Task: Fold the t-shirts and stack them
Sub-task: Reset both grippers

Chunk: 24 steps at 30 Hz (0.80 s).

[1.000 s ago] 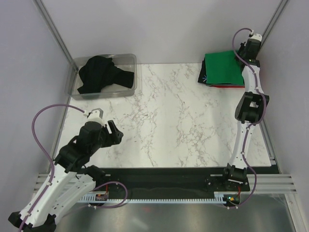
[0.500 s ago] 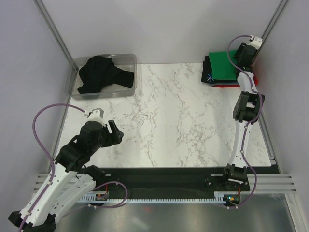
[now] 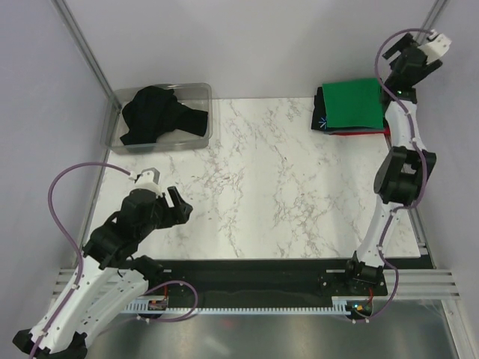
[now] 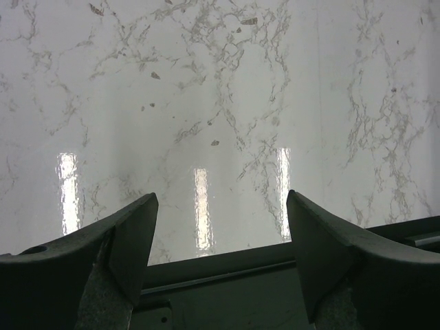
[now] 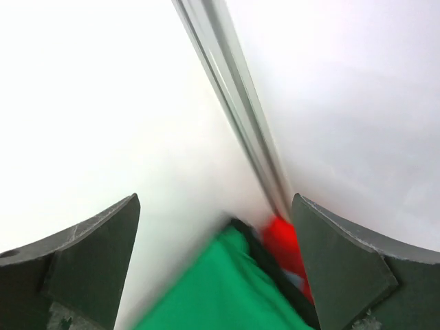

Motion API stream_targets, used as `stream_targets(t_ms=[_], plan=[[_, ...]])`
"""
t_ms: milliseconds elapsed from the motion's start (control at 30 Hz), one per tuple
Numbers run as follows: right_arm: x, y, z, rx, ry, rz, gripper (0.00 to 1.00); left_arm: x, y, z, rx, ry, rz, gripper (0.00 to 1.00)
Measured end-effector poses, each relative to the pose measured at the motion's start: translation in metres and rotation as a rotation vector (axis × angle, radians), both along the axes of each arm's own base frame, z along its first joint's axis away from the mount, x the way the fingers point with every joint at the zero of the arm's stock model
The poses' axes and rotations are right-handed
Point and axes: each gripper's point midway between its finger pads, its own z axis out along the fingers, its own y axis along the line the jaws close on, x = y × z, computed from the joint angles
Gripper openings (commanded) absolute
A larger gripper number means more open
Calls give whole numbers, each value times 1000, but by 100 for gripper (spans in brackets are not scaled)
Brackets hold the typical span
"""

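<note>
A folded green t-shirt (image 3: 352, 103) lies on top of a stack at the far right of the table. Under it show a black t-shirt with a starburst print (image 3: 322, 121) and a red one (image 3: 361, 133). My right gripper (image 3: 408, 69) hangs open above the stack's back right corner, holding nothing. In the right wrist view the right gripper (image 5: 214, 206) frames the green t-shirt (image 5: 220, 289), a black edge (image 5: 275, 271) and the red corner (image 5: 283, 244). Another black t-shirt (image 3: 157, 114) lies crumpled in a bin. My left gripper (image 3: 178, 203) is open over the near left marble, and between its jaws the left gripper (image 4: 221, 199) shows only bare tabletop.
A clear plastic bin (image 3: 200, 93) stands at the far left of the marble table (image 3: 277, 187). Metal frame posts (image 3: 426, 30) rise at the back corners, one close behind my right gripper. White walls close in the sides.
My right gripper has opened, let go of the green t-shirt and risen up and back to the right. The green t-shirt now rests on the stack. The left arm has hardly moved.
</note>
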Motion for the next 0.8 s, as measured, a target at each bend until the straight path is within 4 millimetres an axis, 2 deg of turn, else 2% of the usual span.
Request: stream_targets(t_ms=[100,133,167,233,333,367,433,533,600,667,733,800], plan=[[-52,16,109,24,-190,10,98,-1,0,2,-6,-9,-1,84],[-76,25,143,31,-257,31,98,-1,0,3,-8,-13,-1,84],[-97,33,168,40,-306,49,98,-1,1,3,-10,-16,0,84],[-156,59,227,60,-451,120,98,-2,1,5,-14,-23,0,84],[-214,97,259,106,-555,250,98,-2,2,7,-20,-33,1,84],[-229,114,256,132,-556,300,98,-3,2,7,-21,-36,2,85],[-249,155,234,185,-522,411,98,-3,3,9,-25,-42,4,85],[-261,240,171,274,-367,614,98,-3,2,9,-26,-43,3,85],[-273,313,103,334,-180,760,98,-3,2,9,-27,-43,2,85],[-301,379,26,357,40,881,98,-3,2,9,-27,-42,1,85],[-348,432,-49,334,250,987,98,-3,2,9,-27,-42,1,85],[-404,464,-108,270,409,1069,98,-3,2,9,-27,-40,0,85]])
